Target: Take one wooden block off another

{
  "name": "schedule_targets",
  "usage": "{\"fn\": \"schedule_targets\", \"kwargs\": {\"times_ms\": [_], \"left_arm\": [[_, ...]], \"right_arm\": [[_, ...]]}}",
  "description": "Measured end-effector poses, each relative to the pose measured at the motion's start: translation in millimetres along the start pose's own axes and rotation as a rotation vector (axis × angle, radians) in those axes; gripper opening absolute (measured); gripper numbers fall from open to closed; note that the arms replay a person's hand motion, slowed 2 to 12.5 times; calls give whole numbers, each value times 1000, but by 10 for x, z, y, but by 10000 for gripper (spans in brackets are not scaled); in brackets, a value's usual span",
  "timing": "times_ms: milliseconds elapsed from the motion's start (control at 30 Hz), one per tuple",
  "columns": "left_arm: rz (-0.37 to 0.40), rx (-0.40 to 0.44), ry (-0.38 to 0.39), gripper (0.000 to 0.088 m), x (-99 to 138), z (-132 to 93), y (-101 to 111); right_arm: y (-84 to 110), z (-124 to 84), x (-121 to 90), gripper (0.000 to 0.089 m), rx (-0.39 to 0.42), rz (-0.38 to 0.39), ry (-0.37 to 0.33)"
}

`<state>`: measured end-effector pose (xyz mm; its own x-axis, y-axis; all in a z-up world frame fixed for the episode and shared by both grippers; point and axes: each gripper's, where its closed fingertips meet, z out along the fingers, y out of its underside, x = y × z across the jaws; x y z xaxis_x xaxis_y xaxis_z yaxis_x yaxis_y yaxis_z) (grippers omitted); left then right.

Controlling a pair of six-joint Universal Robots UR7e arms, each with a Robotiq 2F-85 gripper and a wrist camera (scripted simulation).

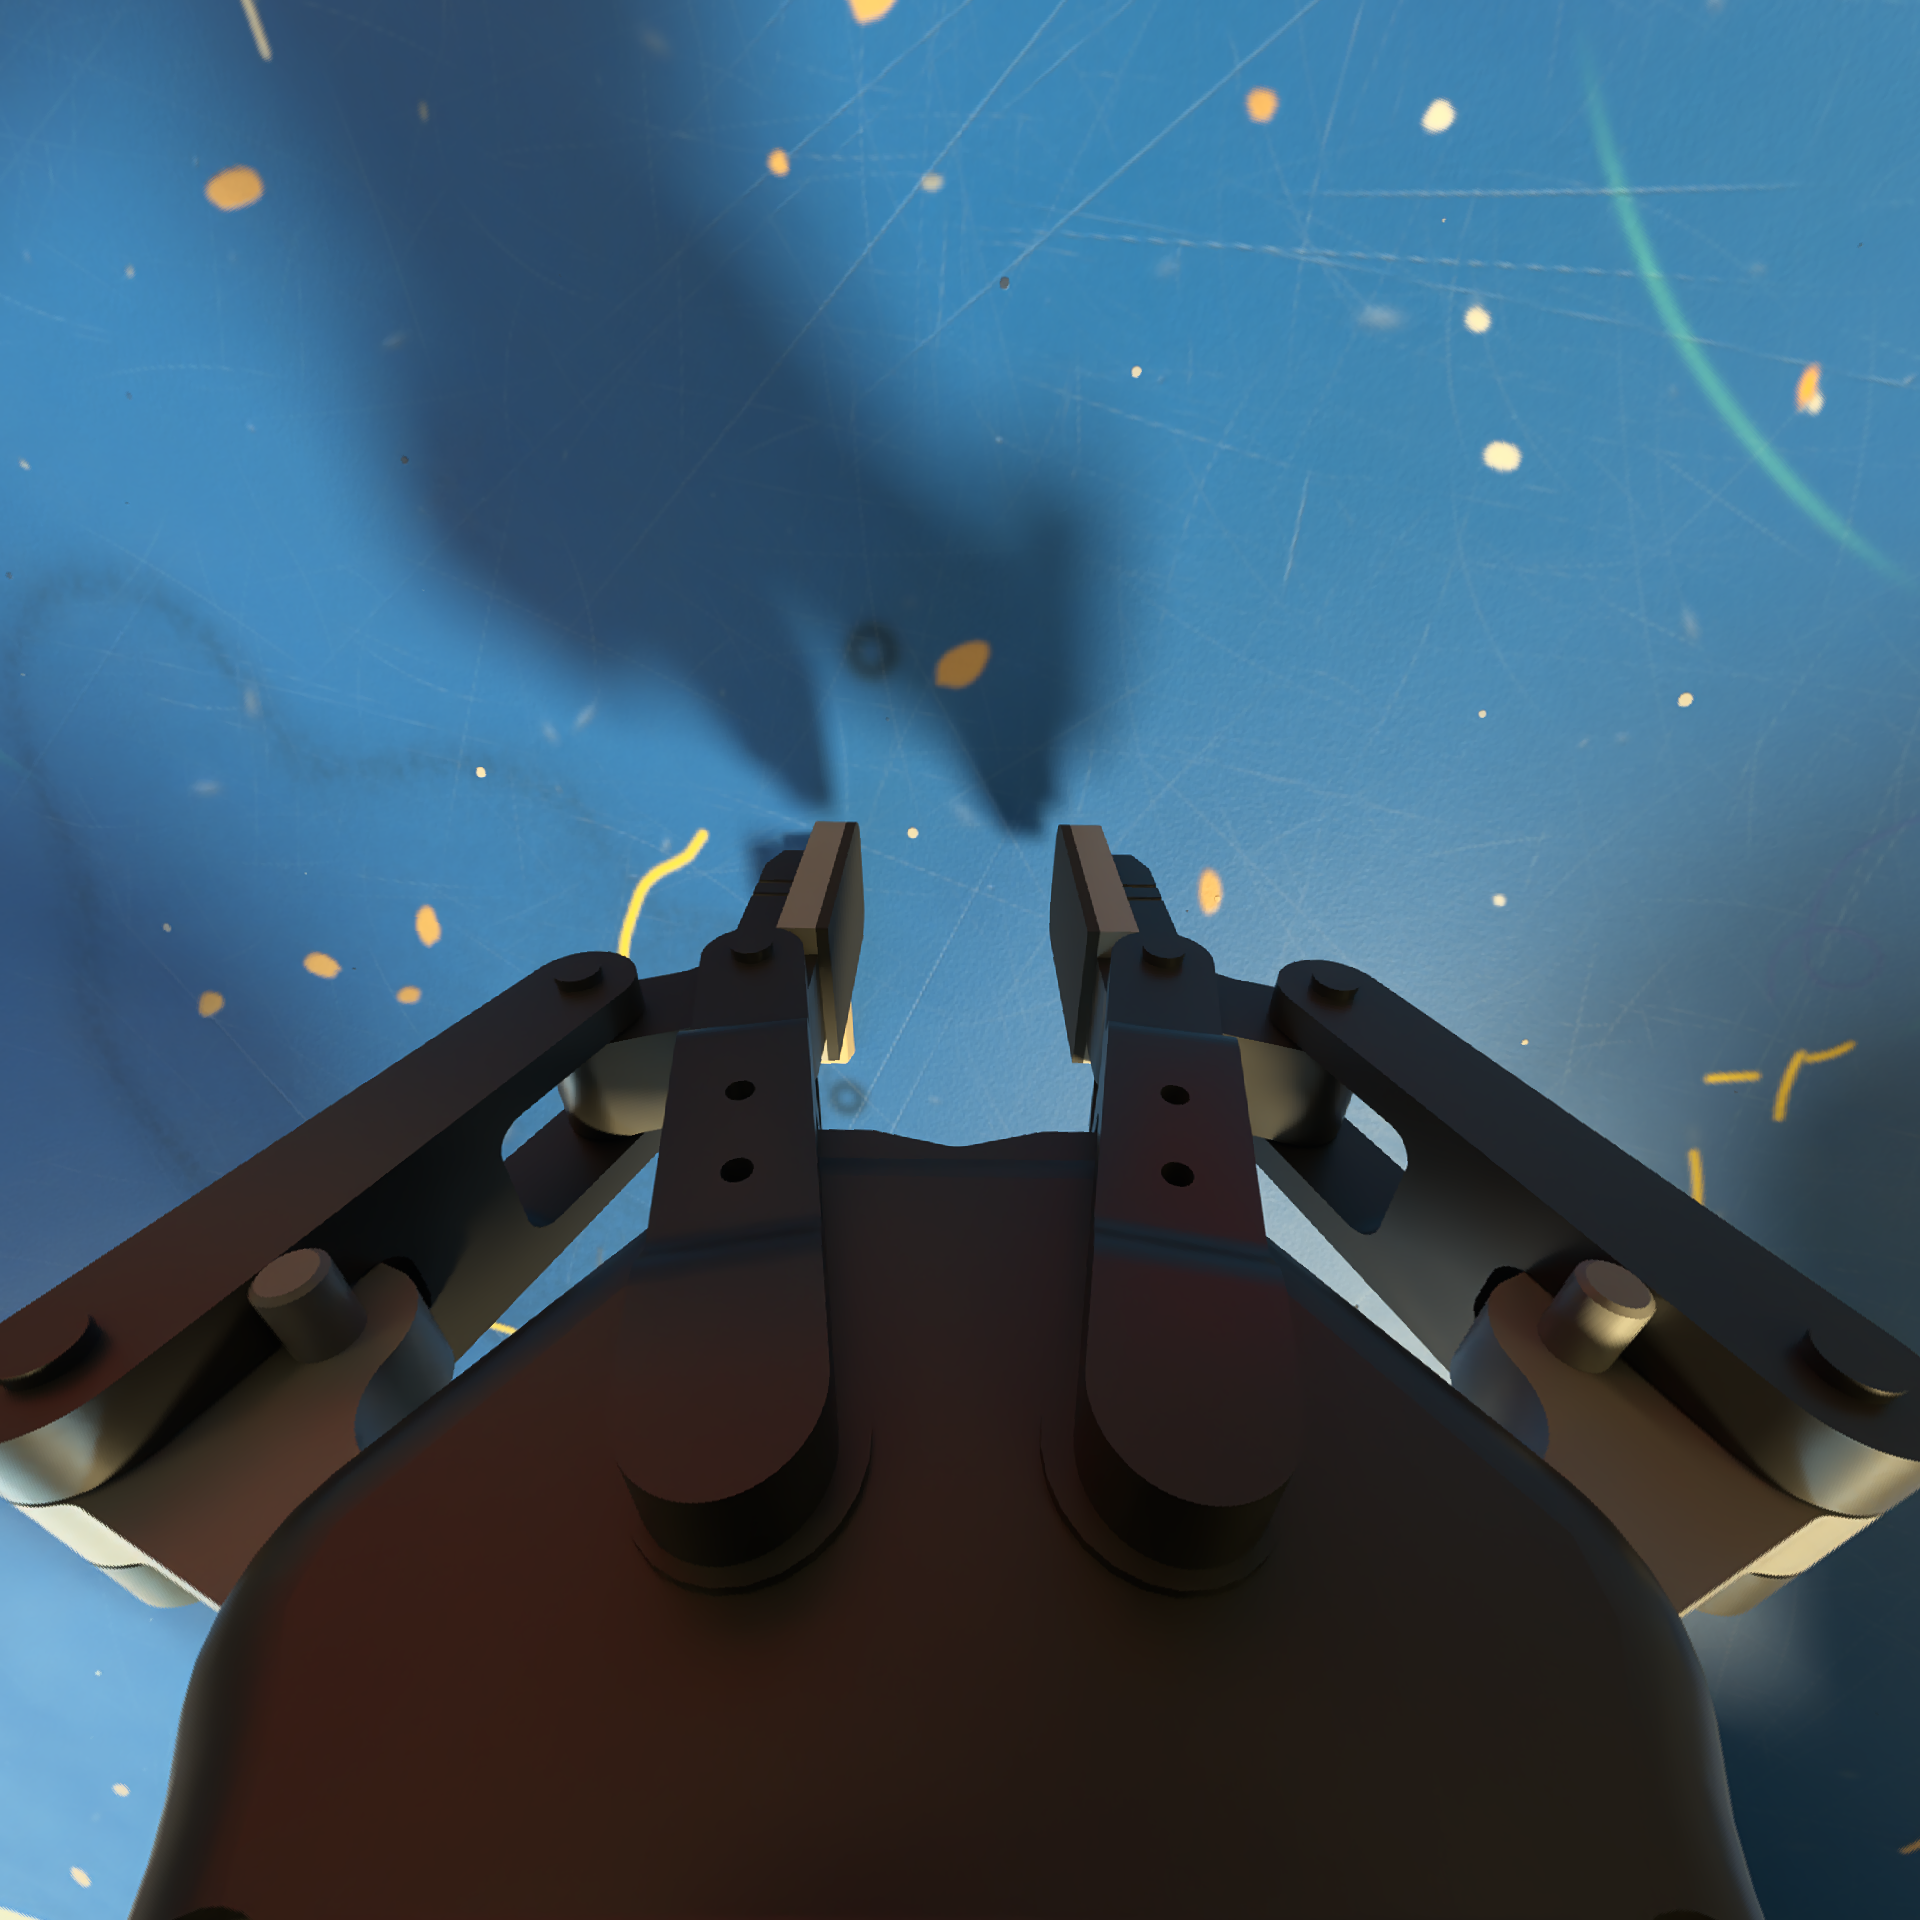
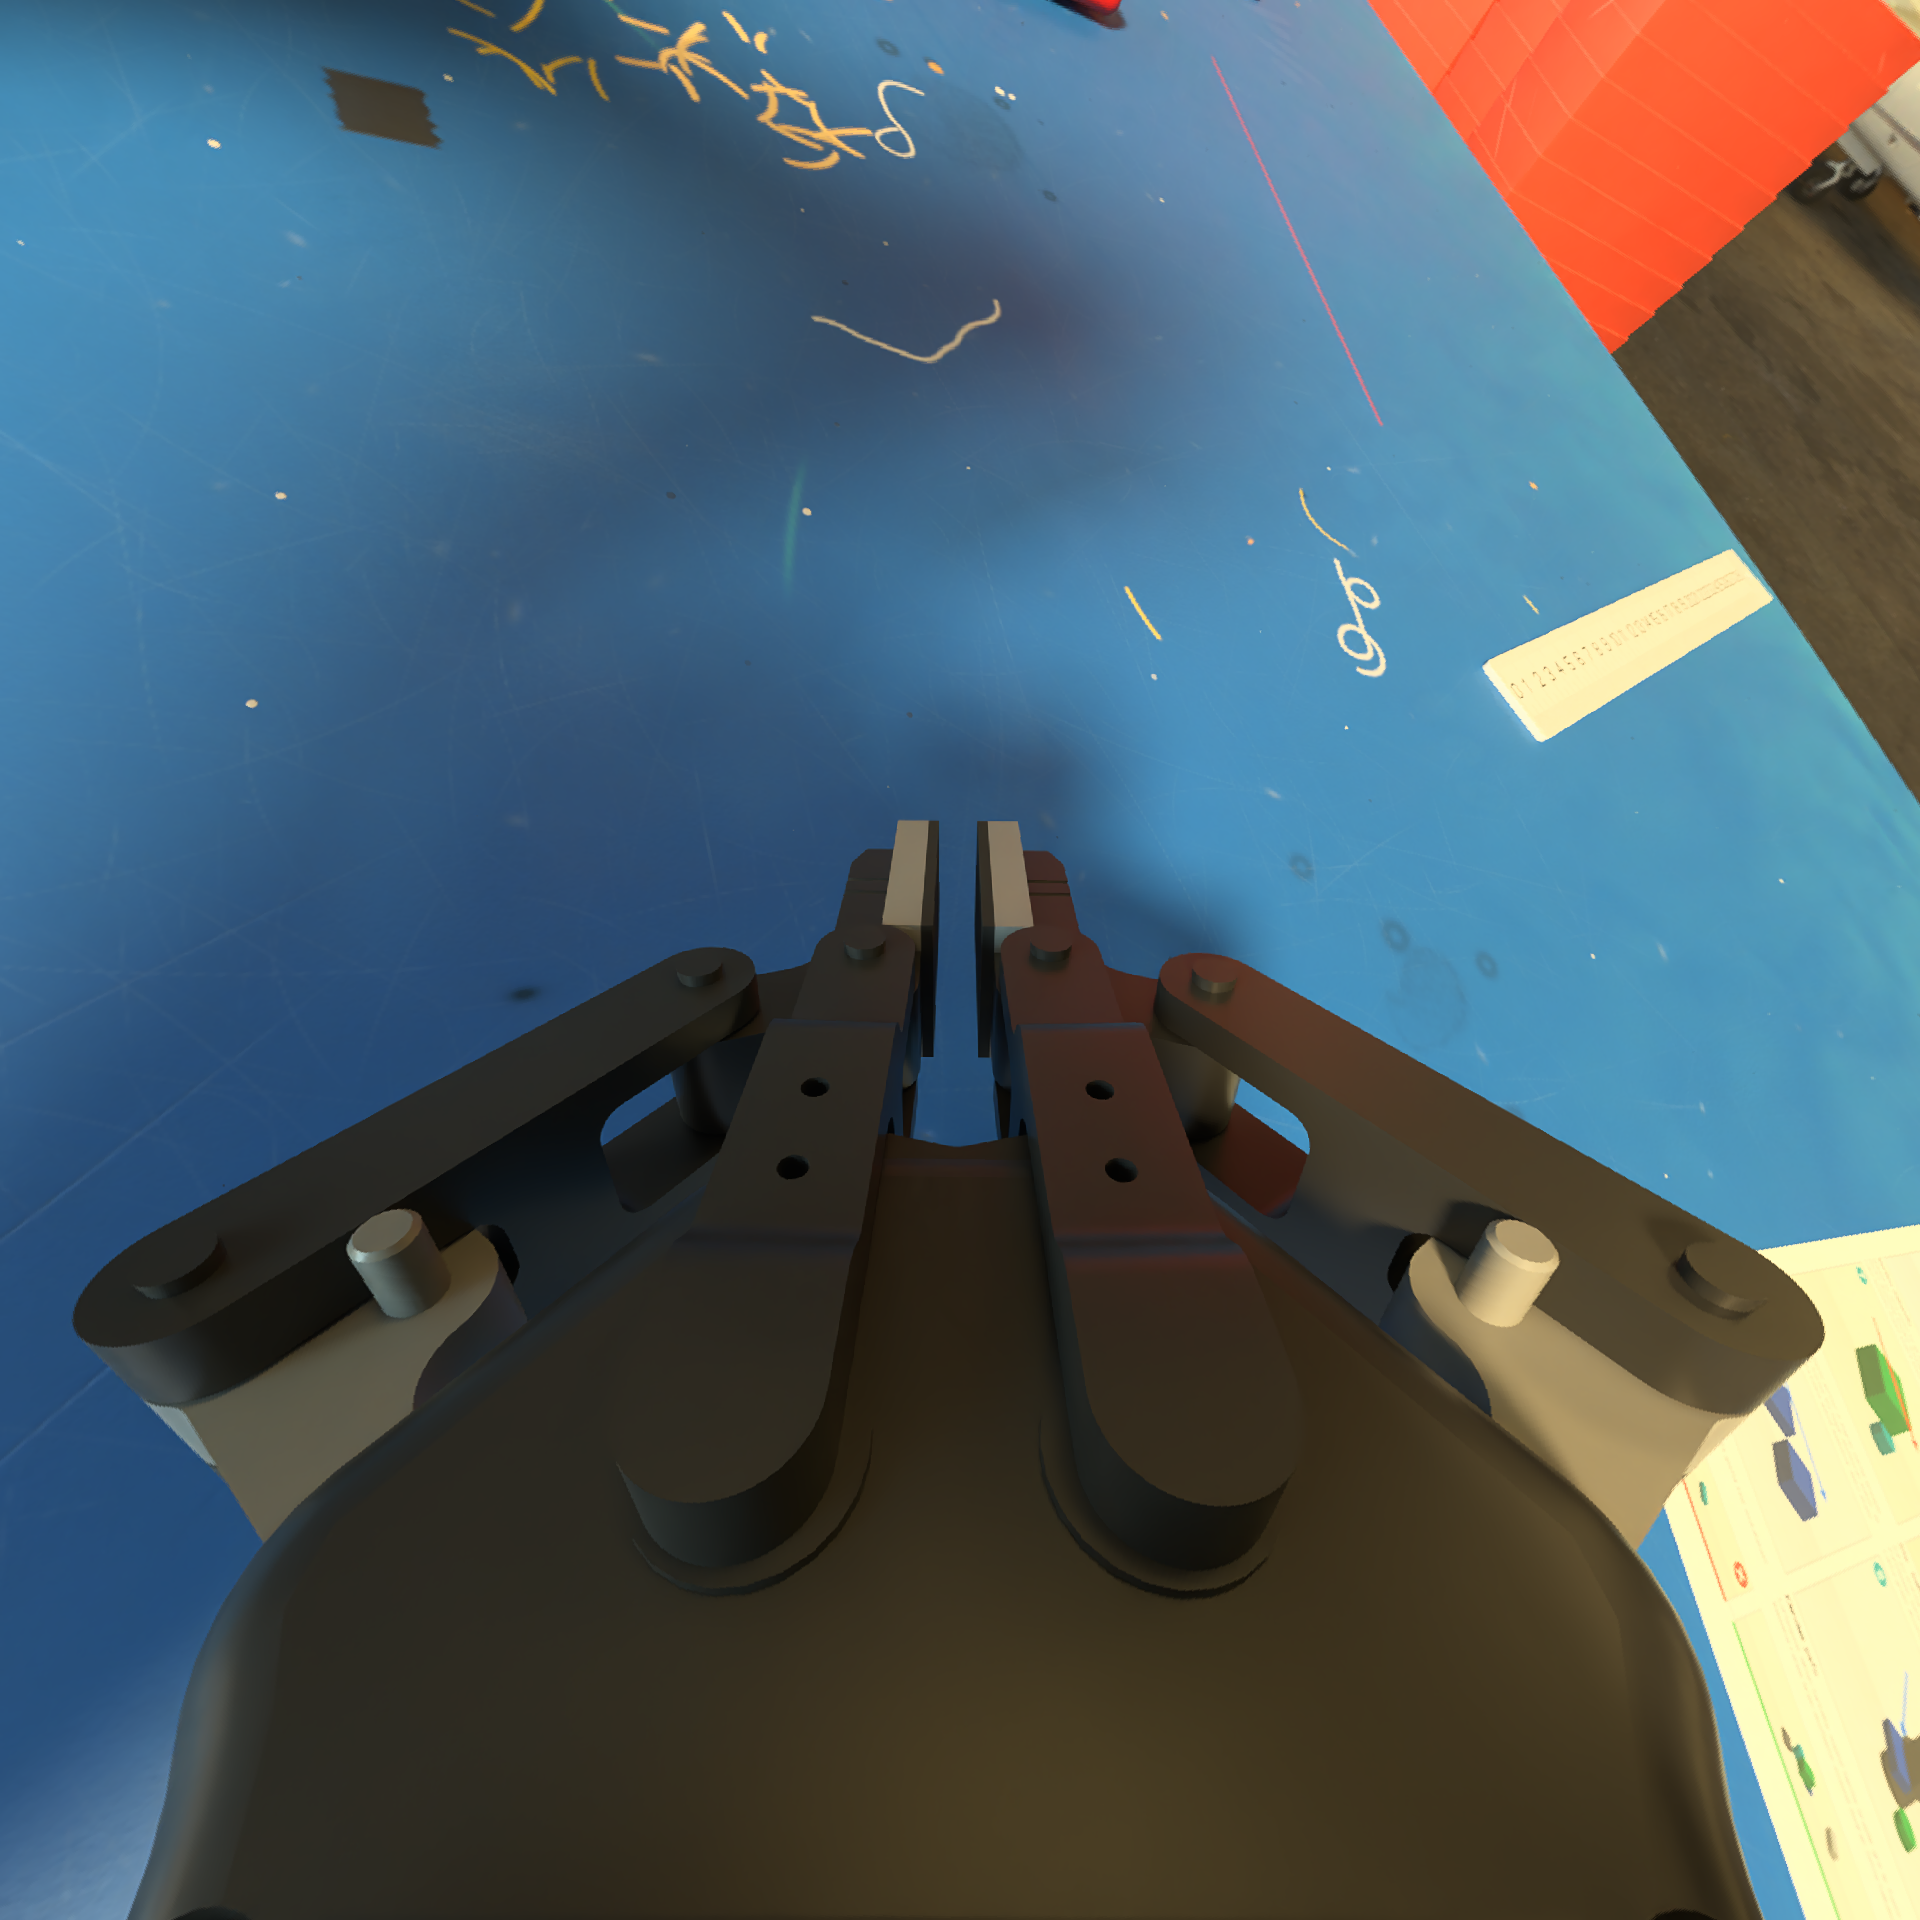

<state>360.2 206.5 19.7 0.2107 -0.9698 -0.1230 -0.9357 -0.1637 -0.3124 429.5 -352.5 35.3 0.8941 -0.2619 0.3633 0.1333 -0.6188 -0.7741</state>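
Spread fingers [image 1: 831,935] mark the left gripper [image 1: 958,935], which hangs over the blue bench [image 1: 1455,623] with nothing between its pads, its own dark shadow [image 1: 675,499] falling across the scratched surface ahead. On the right gripper [image 2: 957,925] the fingers [image 2: 912,883] stand almost together, only a narrow slit between the pale pads, and they pinch nothing. No wooden block shows in either wrist view, so where the task's blocks lie cannot be told. Largest of what the right wrist view does show is the blue bench [image 2: 416,520] itself, scuffed and flecked with yellow paint. At its far right corner sits an orange-red slab [image 2: 1642,135] with a faint grid of lines on it. At the lower right edge a pale printed sheet [image 2: 1829,1558] lies flat, bearing small blue and green drawings. Farther up the right side a long white strip [image 2: 1626,644] with tiny markings lies at an angle, near the bench edge. A small dark patch [image 2: 382,106] lies at the far left, close to a cluster of yellow scribbles [image 2: 727,83].
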Motion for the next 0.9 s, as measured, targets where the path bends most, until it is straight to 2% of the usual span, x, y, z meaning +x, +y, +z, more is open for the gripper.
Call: {"fn": "schedule_targets", "kwargs": {"times_ms": [500, 900], "left_arm": [[-10, -16, -5, 379, -19, -17, 20], [-63, 46, -63, 396, -165, -105, -34]], "right_arm": [[19, 20, -56, 64, -26, -76, 12], [31, 32, -96, 64, -41, -130, 19]]}}
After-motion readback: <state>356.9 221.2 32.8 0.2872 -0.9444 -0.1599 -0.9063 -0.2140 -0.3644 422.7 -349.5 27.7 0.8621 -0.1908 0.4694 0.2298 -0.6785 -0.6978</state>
